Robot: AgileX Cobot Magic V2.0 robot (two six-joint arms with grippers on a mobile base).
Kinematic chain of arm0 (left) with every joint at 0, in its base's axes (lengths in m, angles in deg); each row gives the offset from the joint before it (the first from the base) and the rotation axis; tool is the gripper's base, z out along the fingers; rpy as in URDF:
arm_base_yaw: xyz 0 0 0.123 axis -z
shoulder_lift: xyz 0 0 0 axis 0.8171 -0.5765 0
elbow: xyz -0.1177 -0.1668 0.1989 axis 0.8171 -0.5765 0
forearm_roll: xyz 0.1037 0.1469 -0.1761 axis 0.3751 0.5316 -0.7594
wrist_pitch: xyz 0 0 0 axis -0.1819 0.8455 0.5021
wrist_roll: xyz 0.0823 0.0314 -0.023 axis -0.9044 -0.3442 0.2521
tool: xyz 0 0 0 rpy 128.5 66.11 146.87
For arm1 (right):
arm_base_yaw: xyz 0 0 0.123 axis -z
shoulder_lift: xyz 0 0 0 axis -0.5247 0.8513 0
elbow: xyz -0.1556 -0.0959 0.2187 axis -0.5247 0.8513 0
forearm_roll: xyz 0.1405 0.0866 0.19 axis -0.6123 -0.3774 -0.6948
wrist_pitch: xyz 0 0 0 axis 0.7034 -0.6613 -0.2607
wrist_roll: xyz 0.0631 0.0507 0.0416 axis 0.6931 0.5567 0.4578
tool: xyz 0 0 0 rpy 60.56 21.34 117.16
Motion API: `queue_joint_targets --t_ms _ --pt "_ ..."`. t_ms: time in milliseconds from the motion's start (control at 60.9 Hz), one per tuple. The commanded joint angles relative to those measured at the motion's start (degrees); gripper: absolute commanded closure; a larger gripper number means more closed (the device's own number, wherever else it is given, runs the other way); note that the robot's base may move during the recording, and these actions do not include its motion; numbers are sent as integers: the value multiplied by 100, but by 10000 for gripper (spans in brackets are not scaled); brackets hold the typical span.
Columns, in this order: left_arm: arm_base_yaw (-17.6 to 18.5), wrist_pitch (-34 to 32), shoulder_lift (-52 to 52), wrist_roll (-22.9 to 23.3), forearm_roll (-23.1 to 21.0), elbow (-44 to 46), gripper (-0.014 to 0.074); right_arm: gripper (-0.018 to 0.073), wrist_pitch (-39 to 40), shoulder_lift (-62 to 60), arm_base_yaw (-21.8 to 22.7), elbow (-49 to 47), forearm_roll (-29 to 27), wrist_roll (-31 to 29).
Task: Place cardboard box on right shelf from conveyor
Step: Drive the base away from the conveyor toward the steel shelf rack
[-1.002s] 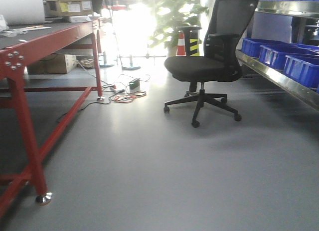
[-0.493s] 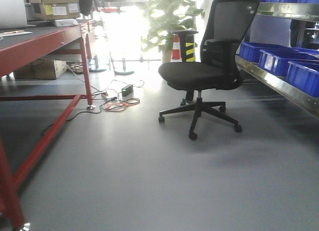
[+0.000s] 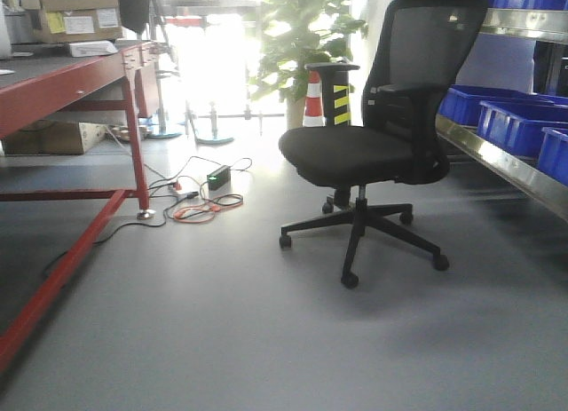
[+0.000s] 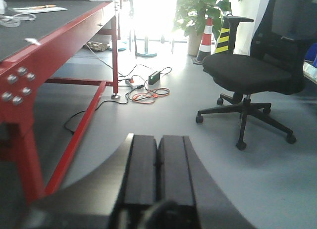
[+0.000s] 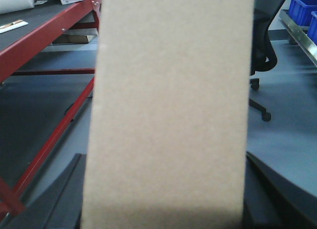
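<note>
The plain tan cardboard box fills the middle of the right wrist view, standing upright between the dark fingers of my right gripper, which is shut on it. My left gripper is shut with nothing in it, its two pads pressed together above the grey floor. The conveyor, a dark grey belt on a red frame, runs along the left; the conveyor also shows in the left wrist view. The right shelf shows its shiny steel lip at the far right, and the right shelf edge appears in the right wrist view.
A black office chair stands on the floor between conveyor and shelf. Blue bins sit on the shelf. Cables and a small box lie near the conveyor leg. A striped cone, a plant and labelled cartons are farther back.
The front view has advanced and swung right: the conveyor's near red leg has slid out of frame at left, and the chair and shelf appear larger and nearer.
</note>
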Motion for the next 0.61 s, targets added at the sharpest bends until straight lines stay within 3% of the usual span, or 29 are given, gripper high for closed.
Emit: queue_joint_targets --t_ms 0,591 --pt "3 -485 93 -1 -34 -48 713 396 530 66 22 -152 171 -65" --pt "3 -485 93 -1 -34 -48 713 396 530 66 22 -152 171 -65"
